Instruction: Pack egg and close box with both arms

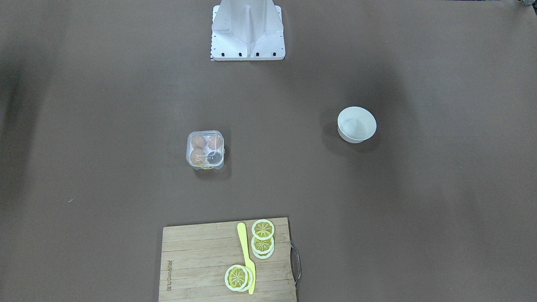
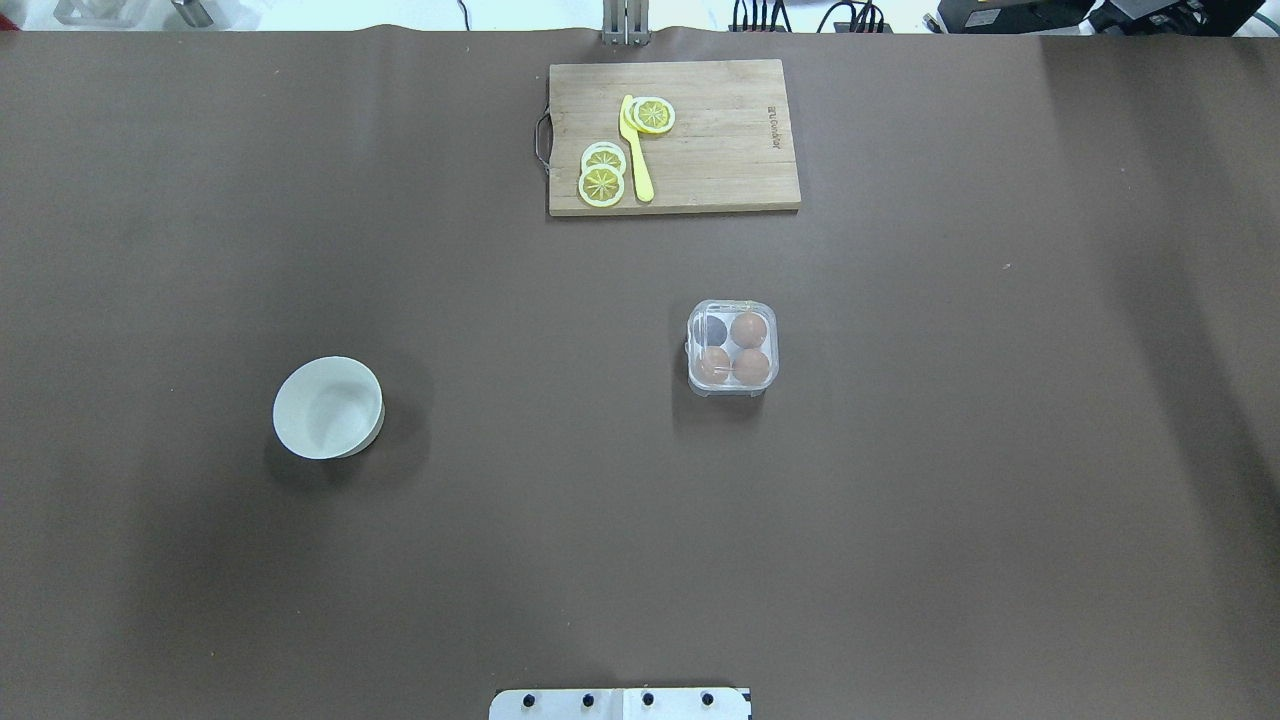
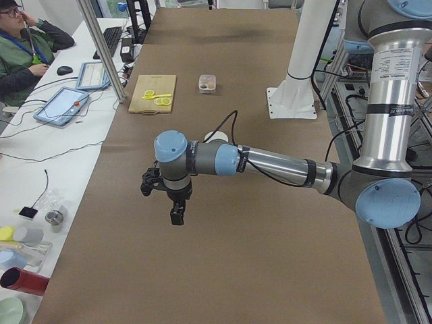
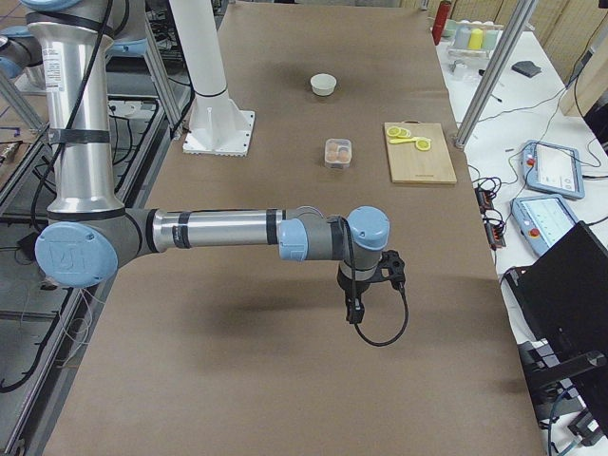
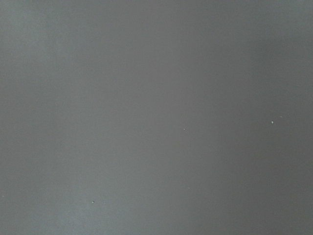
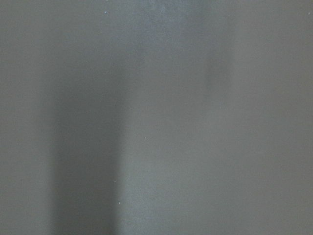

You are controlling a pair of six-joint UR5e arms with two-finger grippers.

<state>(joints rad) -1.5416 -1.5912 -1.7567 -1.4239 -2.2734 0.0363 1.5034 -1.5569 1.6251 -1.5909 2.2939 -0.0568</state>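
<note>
Box (image 2: 733, 390) w/ 3 eggs (image 2: 749, 329), 1 cell free, set right of table centre
L gripper (image 3: 169, 196): seen side-on only, spread/pressed can't be told; bowl (image 2: 325, 410) looks empty; box judged light, thin, slippery, to be steadied at its walls; eggs fragile, soft pinch needed; R gripper (image 4: 370, 285): likewise can't be told

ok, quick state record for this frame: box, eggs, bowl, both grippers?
box: egg case, lid looks down
eggs: three in cells; fourth cell empty
bowl: white bowl, looks empty, apart from case
left gripper: over bare table, away from case; open or shut unclear
right gripper: same
other: cutting board with lemon slices, yellow knife
</note>
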